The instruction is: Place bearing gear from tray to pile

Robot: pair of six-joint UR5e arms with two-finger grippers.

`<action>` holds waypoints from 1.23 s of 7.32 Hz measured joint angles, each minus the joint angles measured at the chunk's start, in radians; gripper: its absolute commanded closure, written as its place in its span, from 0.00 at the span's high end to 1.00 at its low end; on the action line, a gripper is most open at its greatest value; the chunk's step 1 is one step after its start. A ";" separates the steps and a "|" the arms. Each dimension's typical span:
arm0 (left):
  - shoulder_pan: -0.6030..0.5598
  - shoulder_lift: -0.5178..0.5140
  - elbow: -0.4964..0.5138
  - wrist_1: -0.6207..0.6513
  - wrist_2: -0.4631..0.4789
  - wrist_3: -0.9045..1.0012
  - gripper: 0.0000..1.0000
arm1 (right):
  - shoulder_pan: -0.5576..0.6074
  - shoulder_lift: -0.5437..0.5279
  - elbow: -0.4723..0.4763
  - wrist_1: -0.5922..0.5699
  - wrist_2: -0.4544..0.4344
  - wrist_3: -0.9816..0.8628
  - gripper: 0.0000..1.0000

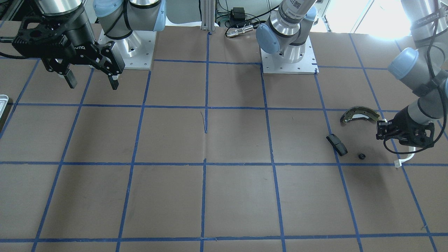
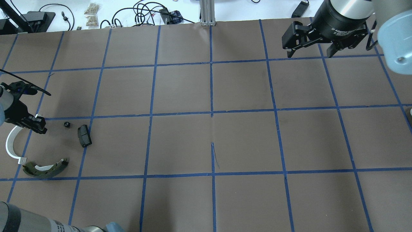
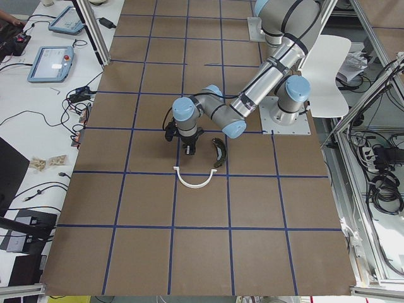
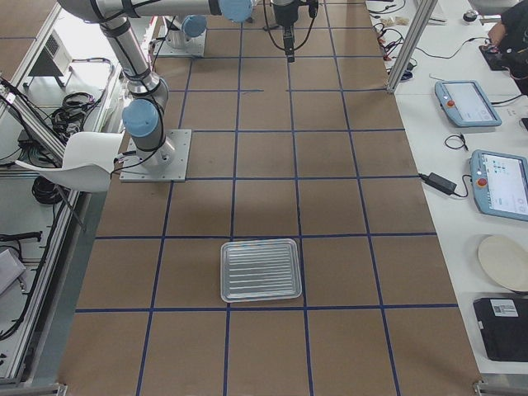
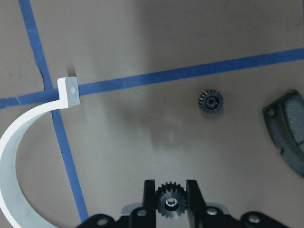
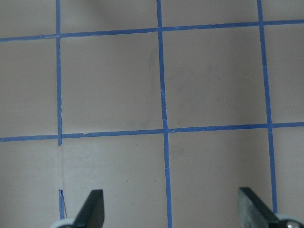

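Observation:
My left gripper [image 5: 171, 186] is shut on a small dark bearing gear [image 5: 171, 205], held just above the table at the pile. A second bearing gear [image 5: 211, 101] lies on the paper ahead of it, also seen as a bearing gear [image 2: 66, 124]. Around it lie the pile's black pad [image 2: 84, 135], white half-ring [image 2: 12, 145] and rusty brake shoe [image 2: 45, 169]. The left gripper [image 2: 40, 126] hovers between the half-ring and the lying gear. The tray [image 4: 260, 270] sits at the table's other end and looks bare. My right gripper [image 2: 309, 53] hangs open and holds nothing, well above the table.
Brown paper with a blue tape grid covers the table [image 2: 212, 141]. The two arm bases [image 1: 287, 52] stand at the robot's edge. Cables and small items [image 2: 151, 14] lie beyond the far edge. A sliver of the tray [image 1: 2, 101] shows at the front view's left edge.

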 measured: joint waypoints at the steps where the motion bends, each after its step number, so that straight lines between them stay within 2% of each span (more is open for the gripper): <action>1: -0.001 -0.021 0.005 0.013 -0.014 -0.016 0.00 | 0.000 0.000 0.001 0.000 0.000 0.000 1.00; 6: -0.059 -0.056 0.055 0.024 -0.051 -0.085 0.00 | 0.000 0.000 0.001 0.000 -0.001 0.000 1.00; 7: -0.062 -0.063 0.059 0.024 -0.052 -0.088 0.25 | 0.000 0.000 0.001 0.001 -0.001 0.000 1.00; 8: -0.063 -0.066 0.059 0.024 -0.051 -0.088 0.66 | 0.000 0.000 0.001 0.001 -0.001 0.000 1.00; 9: -0.063 -0.068 0.057 0.025 -0.050 -0.084 0.70 | 0.000 0.000 0.001 0.001 -0.001 0.000 1.00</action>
